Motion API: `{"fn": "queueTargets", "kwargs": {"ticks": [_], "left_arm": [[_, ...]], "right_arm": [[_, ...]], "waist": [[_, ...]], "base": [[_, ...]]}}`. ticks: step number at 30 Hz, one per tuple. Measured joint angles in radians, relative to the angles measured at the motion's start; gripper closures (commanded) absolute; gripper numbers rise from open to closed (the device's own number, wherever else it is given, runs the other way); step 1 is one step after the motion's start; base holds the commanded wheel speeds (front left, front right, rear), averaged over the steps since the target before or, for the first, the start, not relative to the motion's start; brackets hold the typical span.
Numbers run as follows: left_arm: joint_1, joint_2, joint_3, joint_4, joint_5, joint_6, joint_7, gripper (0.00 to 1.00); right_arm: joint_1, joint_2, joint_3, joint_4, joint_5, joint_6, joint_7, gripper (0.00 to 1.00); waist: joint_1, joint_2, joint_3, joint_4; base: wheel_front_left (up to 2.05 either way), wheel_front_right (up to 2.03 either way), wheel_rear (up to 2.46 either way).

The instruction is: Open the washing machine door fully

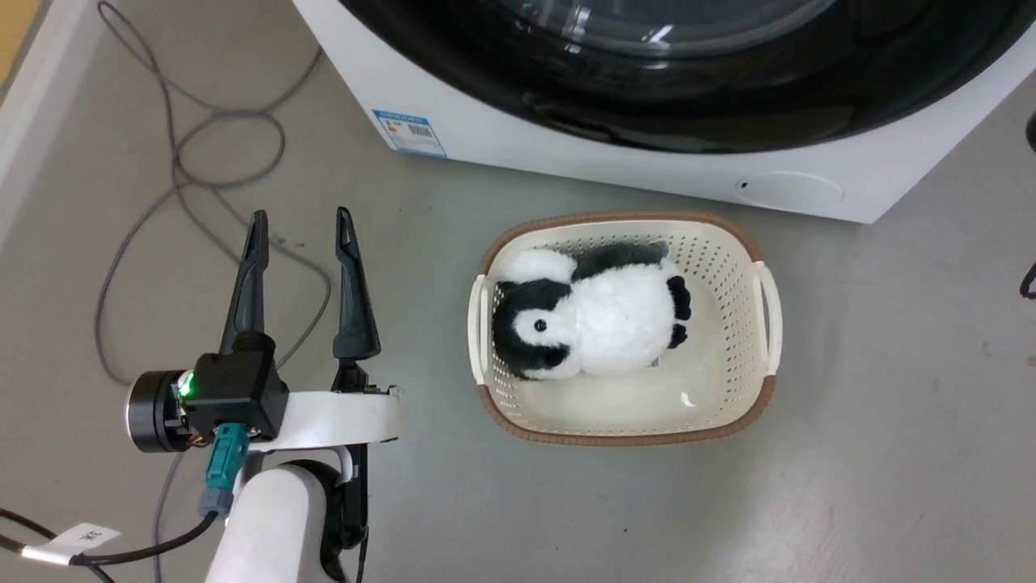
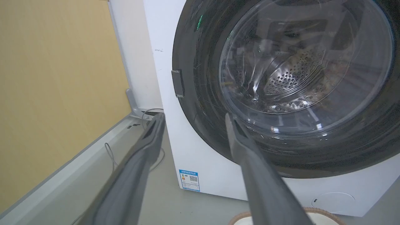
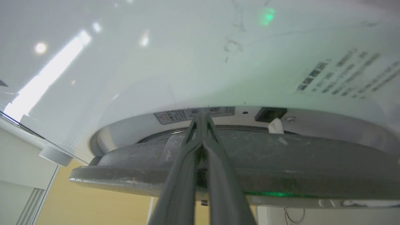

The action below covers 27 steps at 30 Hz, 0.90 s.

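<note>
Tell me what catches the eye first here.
The washing machine door, a huge glossy black ring round a clear glass bowl, dominates the left wrist view. On the floor before the washing machine, a black-and-white plush penguin lies in a cream basket, with the open left pincer to its left.

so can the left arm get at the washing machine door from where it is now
Probably yes. The left tool is open and points at the washing machine door with nothing between them; the basket sits off to its right, out of the path.
</note>
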Motion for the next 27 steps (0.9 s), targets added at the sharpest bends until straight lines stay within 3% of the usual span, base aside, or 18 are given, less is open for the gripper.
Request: {"fn": "queueTargets", "kwargs": {"ticks": [14,27], "left_arm": [[0.023,0.000,0.024,0.030,0.005,-0.021,0.000,0.00],[0.114,0.000,0.054,0.060,0.037,-0.052,0.000,0.00]], "right_arm": [[0.118,0.039,0.105,-0.068,-0.042,0.000,0.146,1.00],[0.369,0.065,0.190,-0.245,-0.047,0.000,0.279,1.00]], "waist": [[0.0000,0.0000,-0.095,-0.039],[-0.0003,0.0000,-0.232,-0.074]], "base": [[0.00,0.00,0.00],[0.00,0.00,0.00]]}}
